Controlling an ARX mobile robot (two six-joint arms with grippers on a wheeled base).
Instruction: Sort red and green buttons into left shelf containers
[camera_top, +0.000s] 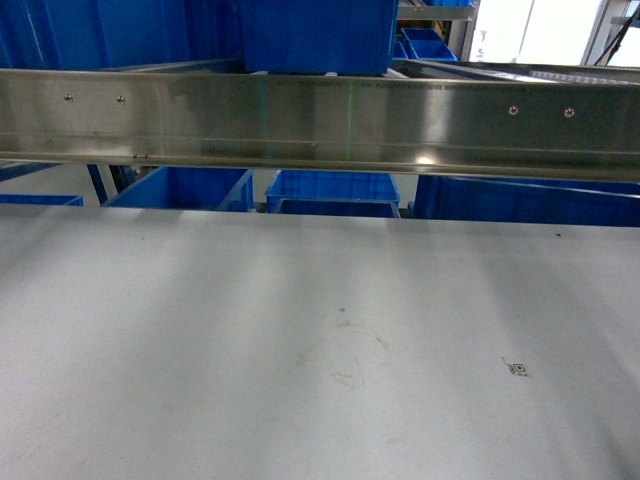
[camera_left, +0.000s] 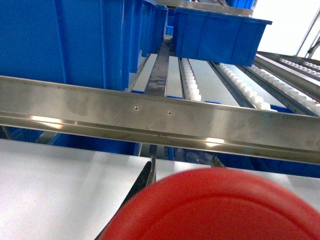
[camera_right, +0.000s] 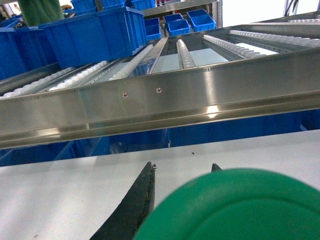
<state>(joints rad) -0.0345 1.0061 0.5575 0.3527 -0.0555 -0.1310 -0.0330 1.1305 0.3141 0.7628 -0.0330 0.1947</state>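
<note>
The left gripper (camera_left: 182, 165) is clamped on a red button (camera_left: 215, 207) and the right gripper (camera_right: 182, 170) on a green button (camera_right: 235, 205), both short of the table's (camera_top: 200, 350) far edge, so a loose hold may drop them before the containers (camera_left: 60, 40).

red button (camera_left: 220, 207), green button (camera_right: 240, 207), blue containers (camera_left: 60, 40), silver rail (camera_top: 320, 120), grey table (camera_top: 200, 350).

Flat pale grey worktop (camera_top: 200, 340): faint brownish ring stain (camera_top: 350, 355) mid-surface; small black printed square marker (camera_top: 517, 368) toward the right arm's side. Steel-railed roller shelf (camera_left: 210, 82) ahead carries deep blue plastic bins (camera_left: 65, 40).
</note>
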